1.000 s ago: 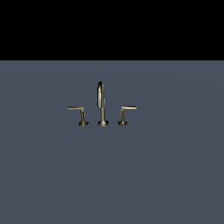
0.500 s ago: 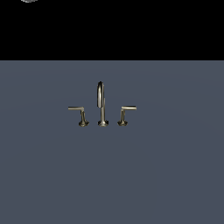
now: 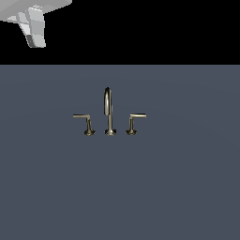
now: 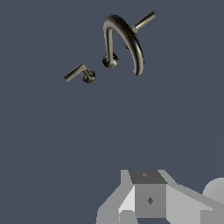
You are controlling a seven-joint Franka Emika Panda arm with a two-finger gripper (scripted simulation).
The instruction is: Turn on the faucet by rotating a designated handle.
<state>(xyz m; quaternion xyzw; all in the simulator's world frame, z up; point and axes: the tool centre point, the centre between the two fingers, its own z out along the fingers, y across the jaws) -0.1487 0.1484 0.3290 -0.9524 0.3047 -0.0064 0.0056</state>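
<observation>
A bronze faucet (image 3: 109, 112) stood near the middle of a slate-grey counter (image 3: 187, 187), its designated handle (image 3: 84, 123) jutting toward the exterior view's left, beside the arched spout (image 3: 108, 101). The gripper (image 3: 35, 30) hung high in that view's upper-left corner, well apart from the lever; whether its jaws stood open could not be told. A clean approach likely meant descending past the spout and pushing the thin arm near its tip.
</observation>
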